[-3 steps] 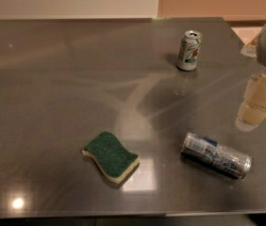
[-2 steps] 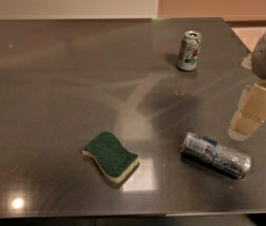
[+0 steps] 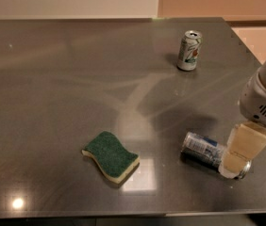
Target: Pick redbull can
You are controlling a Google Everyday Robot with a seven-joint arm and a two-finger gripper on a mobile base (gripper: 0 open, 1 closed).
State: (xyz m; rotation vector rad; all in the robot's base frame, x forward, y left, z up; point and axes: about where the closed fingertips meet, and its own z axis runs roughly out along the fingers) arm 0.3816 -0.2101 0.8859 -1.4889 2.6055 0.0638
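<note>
Reaching step: gripper (image 3: 236, 161), wide open, hangs over the lying redbull can (image 3: 203, 148) near the surface's (image 3: 67, 79) front right corner; next, lower and squeeze.

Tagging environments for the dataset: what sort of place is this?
Likely a kitchen or break-room counter, though not certain: a grey countertop carries a sponge, an upright white can and the redbull can lying on its side. The gripper is low over that can's right end.
</note>
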